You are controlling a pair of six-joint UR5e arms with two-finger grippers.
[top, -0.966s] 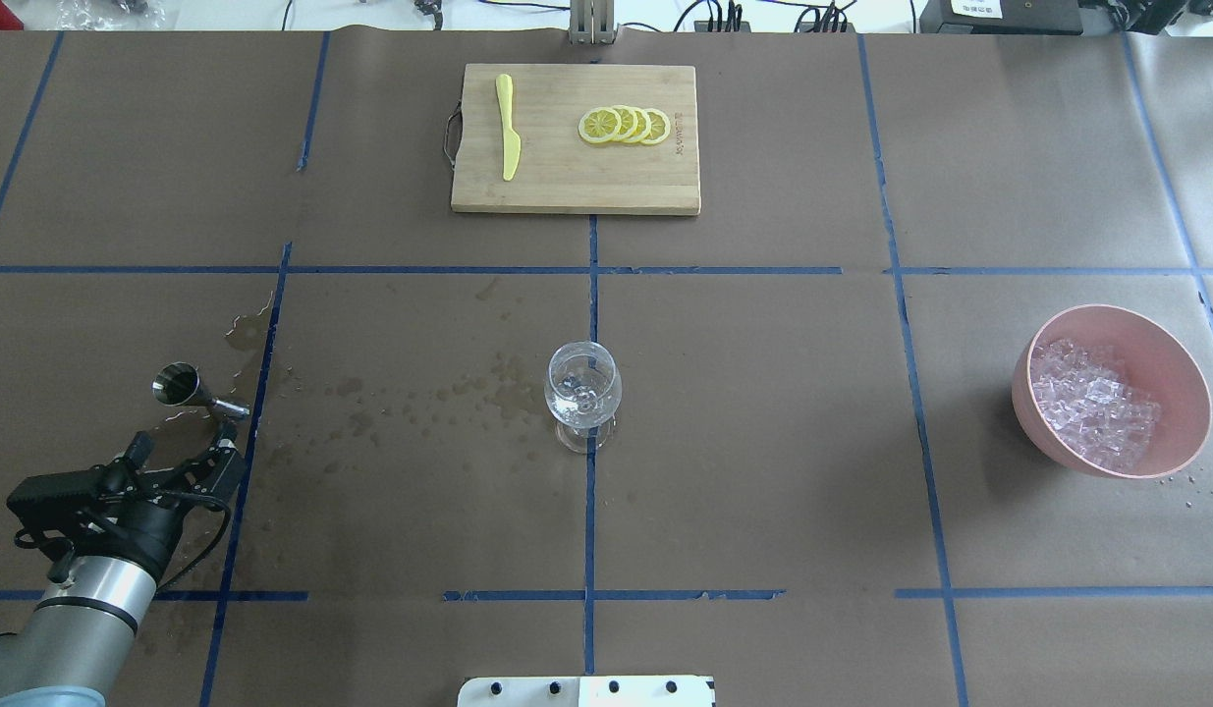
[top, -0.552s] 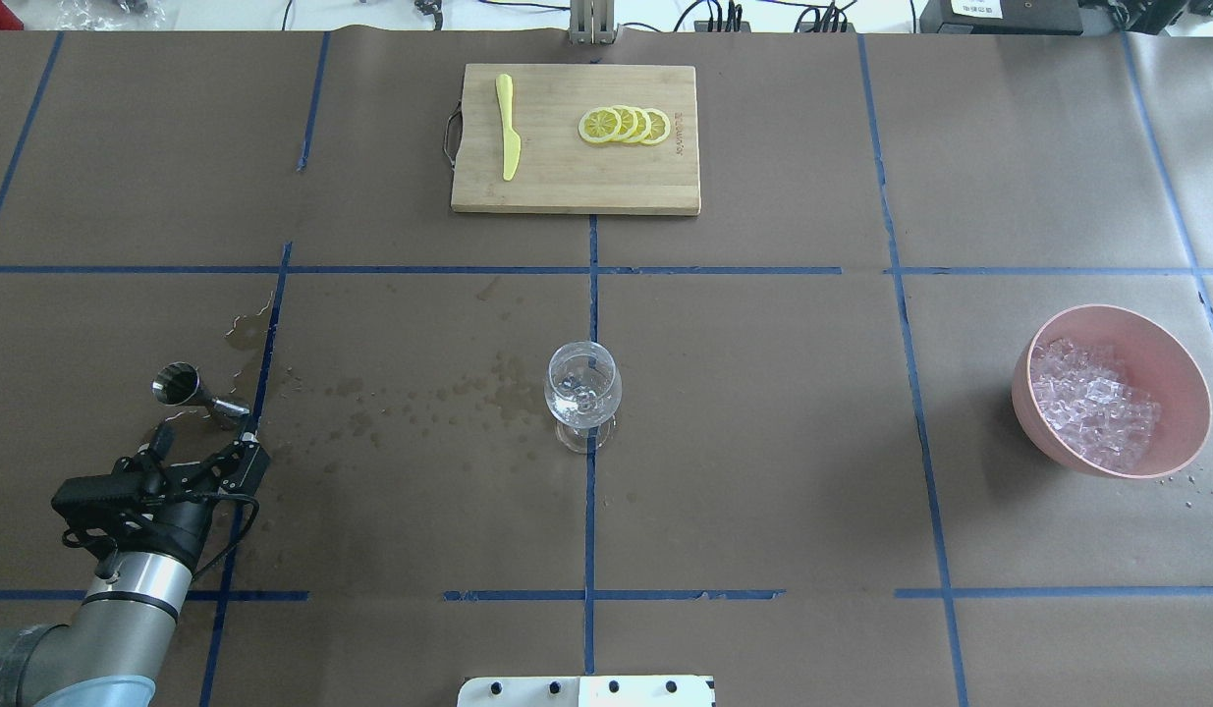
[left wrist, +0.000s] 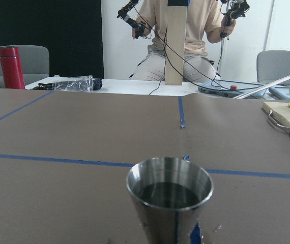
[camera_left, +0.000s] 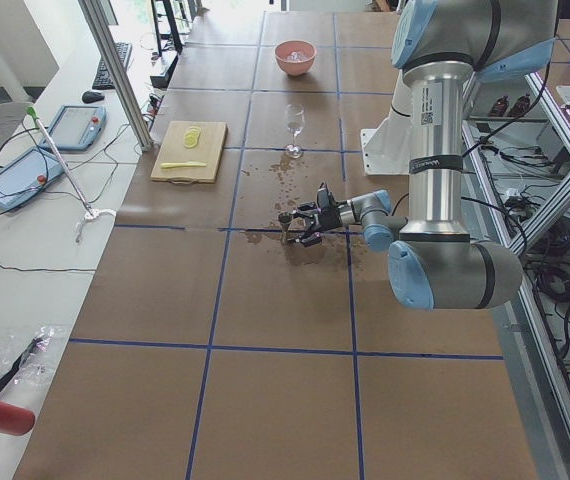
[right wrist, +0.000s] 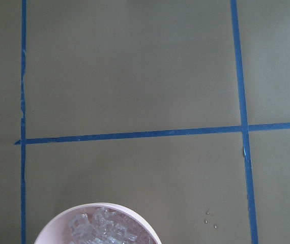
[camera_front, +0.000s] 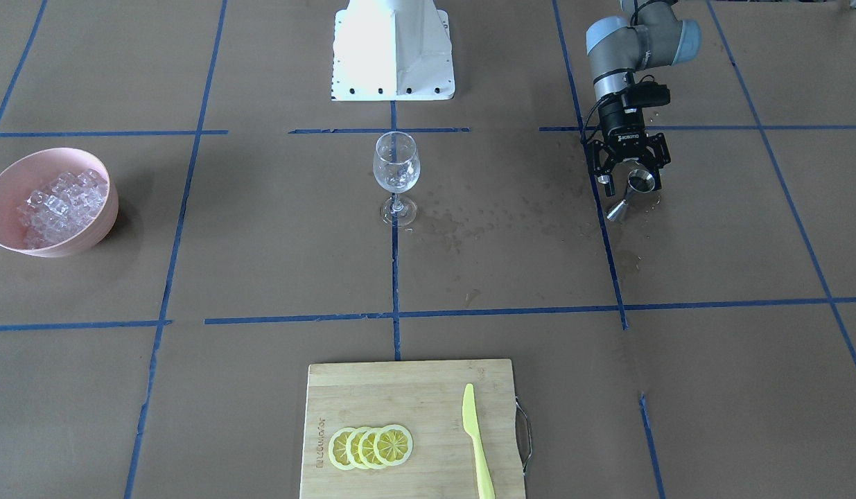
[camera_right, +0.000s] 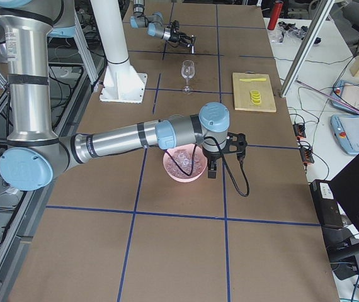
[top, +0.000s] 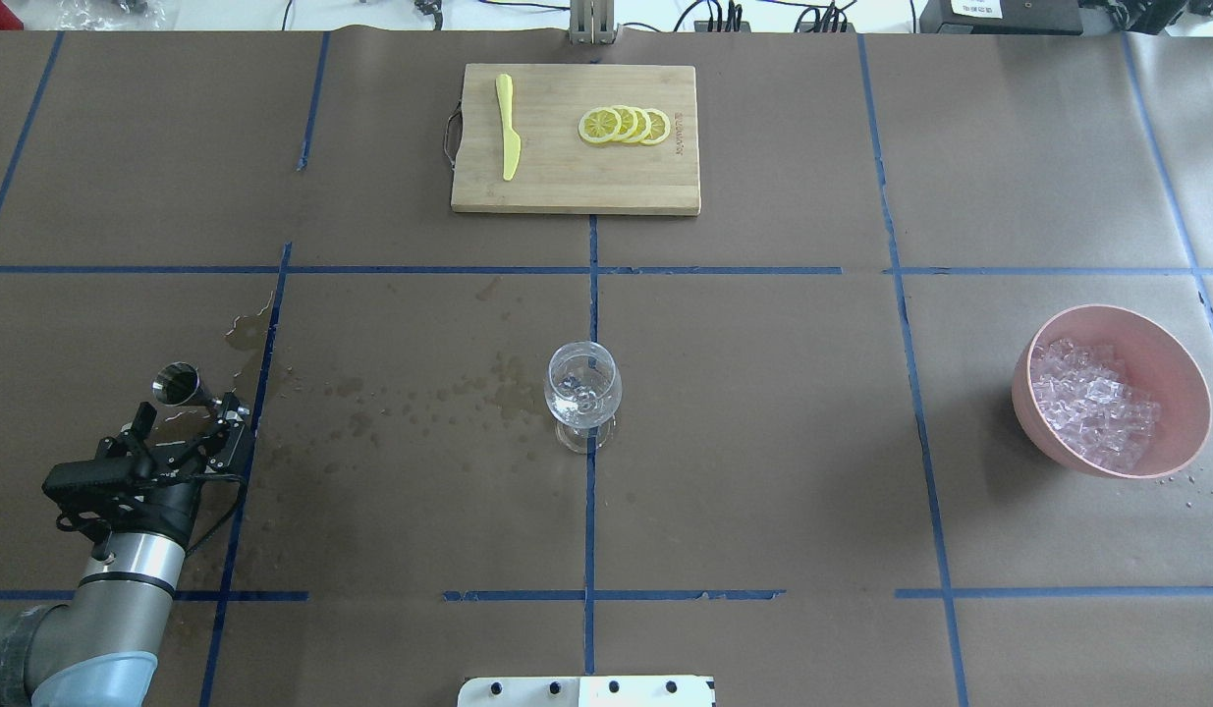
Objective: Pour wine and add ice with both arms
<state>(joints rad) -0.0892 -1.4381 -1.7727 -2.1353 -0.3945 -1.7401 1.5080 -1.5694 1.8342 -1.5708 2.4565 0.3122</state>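
Note:
A steel jigger (top: pixel 181 385) stands on the wet paper at the left, and it fills the bottom of the left wrist view as a cup (left wrist: pixel 169 195) with a dark sheen low inside that may be the wine. My left gripper (top: pixel 187 415) is open, its fingers on either side of the jigger (camera_front: pixel 638 182) without closing on it. The wine glass (top: pixel 583 391) stands at the table's centre. Ice (top: pixel 1092 403) fills the pink bowl (top: pixel 1187 365) at the right. My right gripper (camera_right: pixel 220 158) hangs beside that bowl; it is open.
A cutting board (top: pixel 567 187) with a yellow knife (top: pixel 508 128) and lemon slices (top: pixel 626 125) lies at the far side. Water drops and stains (top: pixel 419 398) spread between the jigger and the glass. A seated person (left wrist: pixel 178 35) is beyond the table's far side.
My left gripper swung right, then came back left and forward, so its open fingers now flank the jigger. The glass, bowl and board have not moved.

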